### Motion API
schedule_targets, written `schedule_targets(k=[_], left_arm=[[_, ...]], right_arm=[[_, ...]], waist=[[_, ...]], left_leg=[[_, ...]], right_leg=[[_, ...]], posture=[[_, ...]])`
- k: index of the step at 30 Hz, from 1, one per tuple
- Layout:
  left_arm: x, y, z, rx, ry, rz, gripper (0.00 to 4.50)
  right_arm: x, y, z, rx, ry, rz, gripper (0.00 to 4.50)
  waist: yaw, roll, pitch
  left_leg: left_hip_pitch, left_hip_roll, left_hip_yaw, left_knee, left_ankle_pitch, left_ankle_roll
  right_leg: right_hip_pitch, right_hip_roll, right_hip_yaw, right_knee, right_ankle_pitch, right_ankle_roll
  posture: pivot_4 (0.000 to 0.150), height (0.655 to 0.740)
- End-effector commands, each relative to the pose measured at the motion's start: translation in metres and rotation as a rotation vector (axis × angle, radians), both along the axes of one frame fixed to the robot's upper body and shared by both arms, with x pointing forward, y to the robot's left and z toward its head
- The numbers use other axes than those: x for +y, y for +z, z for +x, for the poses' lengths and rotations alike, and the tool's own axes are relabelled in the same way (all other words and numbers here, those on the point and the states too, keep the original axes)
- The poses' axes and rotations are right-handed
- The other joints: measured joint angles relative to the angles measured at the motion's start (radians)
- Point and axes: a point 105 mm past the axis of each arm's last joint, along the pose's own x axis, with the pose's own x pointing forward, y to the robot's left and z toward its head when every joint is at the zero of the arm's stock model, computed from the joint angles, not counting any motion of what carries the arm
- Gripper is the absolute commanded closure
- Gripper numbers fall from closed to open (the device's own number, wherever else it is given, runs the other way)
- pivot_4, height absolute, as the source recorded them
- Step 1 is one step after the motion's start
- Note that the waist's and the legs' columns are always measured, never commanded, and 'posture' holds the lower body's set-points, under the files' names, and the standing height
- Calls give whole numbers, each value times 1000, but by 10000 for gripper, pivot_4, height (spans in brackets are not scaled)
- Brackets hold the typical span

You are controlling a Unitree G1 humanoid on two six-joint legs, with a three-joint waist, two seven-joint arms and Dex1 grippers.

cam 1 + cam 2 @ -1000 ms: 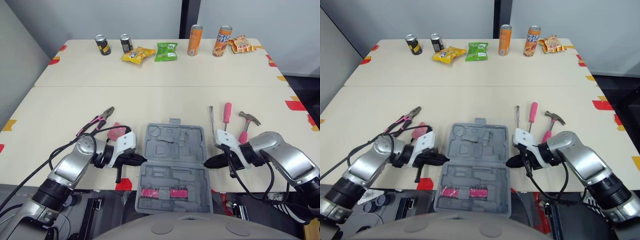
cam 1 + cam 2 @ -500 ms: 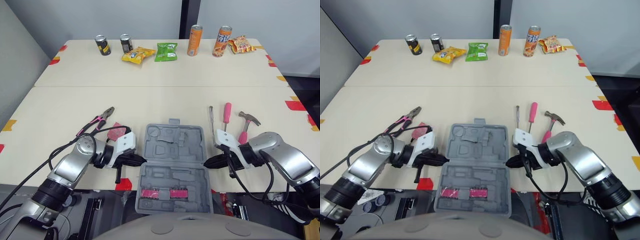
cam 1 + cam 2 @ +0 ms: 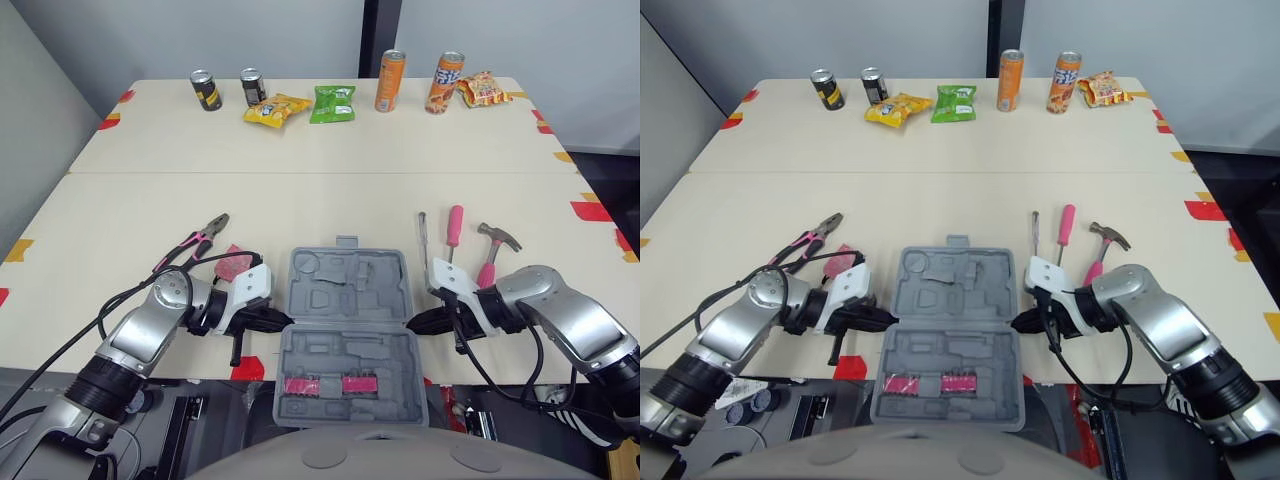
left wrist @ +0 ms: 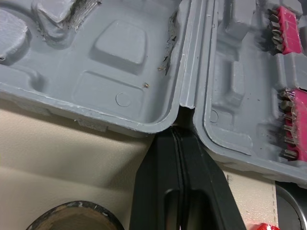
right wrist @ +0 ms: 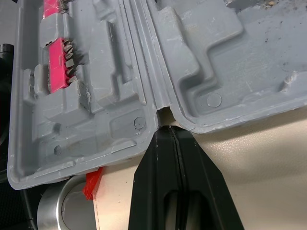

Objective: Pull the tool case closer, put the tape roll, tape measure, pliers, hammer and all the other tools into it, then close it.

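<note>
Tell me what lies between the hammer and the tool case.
A pink-handled screwdriver and a thin screwdriver lie between the hammer and the open tool case. The right gripper, tip at the case's hinge, sits on that side too.

A very small change; the grey tool case [image 3: 345, 300], open flat with its near half hanging over the near edge of the tabletop [image 3: 300, 200], has twisted slightly, its near right corner swinging a touch toward the right edge; the pink bit strips [image 3: 358, 384] inside that half have shifted with it; the right tool [image 3: 411, 322], at the hinge notch on the case's right side, has crept a little away from the near edge.
</note>
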Motion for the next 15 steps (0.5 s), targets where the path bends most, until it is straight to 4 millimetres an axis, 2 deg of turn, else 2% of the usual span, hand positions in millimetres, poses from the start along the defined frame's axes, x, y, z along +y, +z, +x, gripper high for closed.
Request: schedule_targets(k=[1, 11, 15], left_arm=[[0, -9, 2, 11, 28, 19, 45000], [1, -7, 13, -25, 62, 7, 45000], [0, -7, 11, -21, 51, 7, 45000]], right_arm=[[5, 4, -1, -13, 22, 28, 44613], [6, 5, 1, -20, 22, 27, 44613], [6, 5, 1, -19, 22, 27, 44613]], waist=[[1, 0, 0], [5, 2, -3], [6, 2, -3]], left_leg=[[0, 0, 0, 0, 0, 0], [0, 0, 0, 0, 0, 0], [0, -1, 0, 0, 0, 0]], right_leg=[[0, 0, 0, 0, 0, 0], [1, 0, 1, -1, 0, 0], [1, 0, 1, -1, 0, 0]], posture=[[1500, 7400], [1500, 7400], [1500, 7400]])
